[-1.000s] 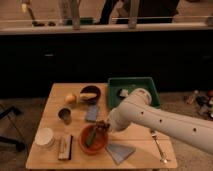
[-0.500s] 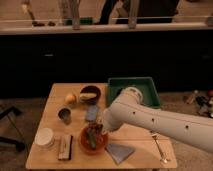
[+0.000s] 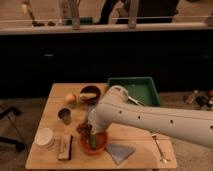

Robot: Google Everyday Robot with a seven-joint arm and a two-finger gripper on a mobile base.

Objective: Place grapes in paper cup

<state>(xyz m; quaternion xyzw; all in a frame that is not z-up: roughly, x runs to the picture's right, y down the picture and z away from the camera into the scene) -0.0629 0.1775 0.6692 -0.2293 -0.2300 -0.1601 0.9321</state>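
Observation:
The paper cup (image 3: 44, 136) is a short white round cup standing near the table's front left corner. A dark reddish bumpy cluster, the grapes (image 3: 83, 129), shows right at the gripper's tip, over the left rim of the orange-red bowl (image 3: 95, 145). My gripper (image 3: 90, 134) hangs from the big white arm (image 3: 145, 117) and points down at that bowl, a hand's width to the right of the paper cup. The arm hides part of the bowl and what is in it.
A small dark metal cup (image 3: 65, 115), a yellow-orange fruit (image 3: 70, 98) and a dark bowl (image 3: 90, 94) stand behind. A green tray (image 3: 137, 87) is at the back right. A brown block (image 3: 65, 146), a blue-grey cloth (image 3: 120, 151) and cutlery (image 3: 159, 145) lie along the front.
The arm has swung a little to the left over the orange-red bowl, and the gripper with the dark cluster now sits nearer the bowl's left rim.

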